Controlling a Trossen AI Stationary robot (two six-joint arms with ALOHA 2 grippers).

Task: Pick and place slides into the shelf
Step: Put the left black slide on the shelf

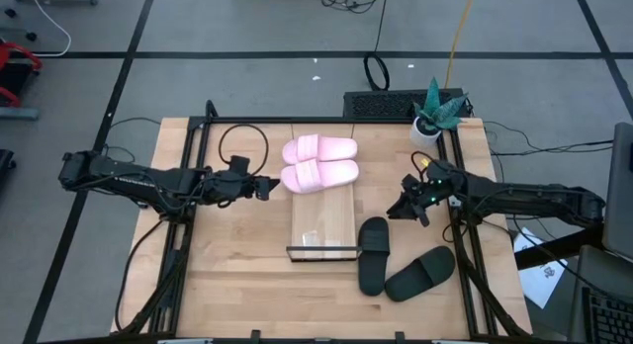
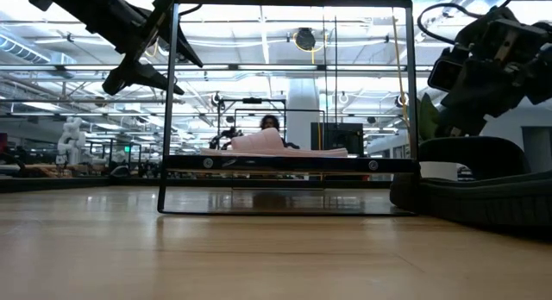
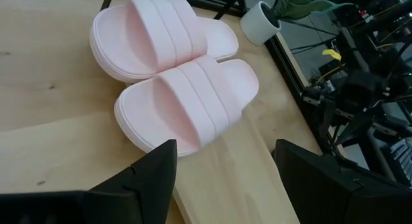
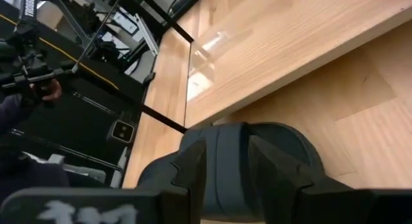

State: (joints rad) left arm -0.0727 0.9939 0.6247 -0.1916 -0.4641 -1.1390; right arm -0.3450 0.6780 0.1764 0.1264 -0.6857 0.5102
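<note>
The left claw (image 1: 267,186) is open beside the pink slides (image 1: 318,163); the right claw (image 4: 225,169), half open, hovers over a black slide (image 4: 273,143), holding nothing.

A light wooden worktop (image 1: 227,275) carries the shelf (image 1: 324,225), two black slides (image 1: 374,253) (image 1: 420,273) beside its near end, and a small white plant pot (image 1: 425,129) at the far corner. The pink pair (image 1: 319,163) lies side by side on the shelf's far end.

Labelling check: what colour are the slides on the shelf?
Light pink slides, clearest in left wrist view.
</note>
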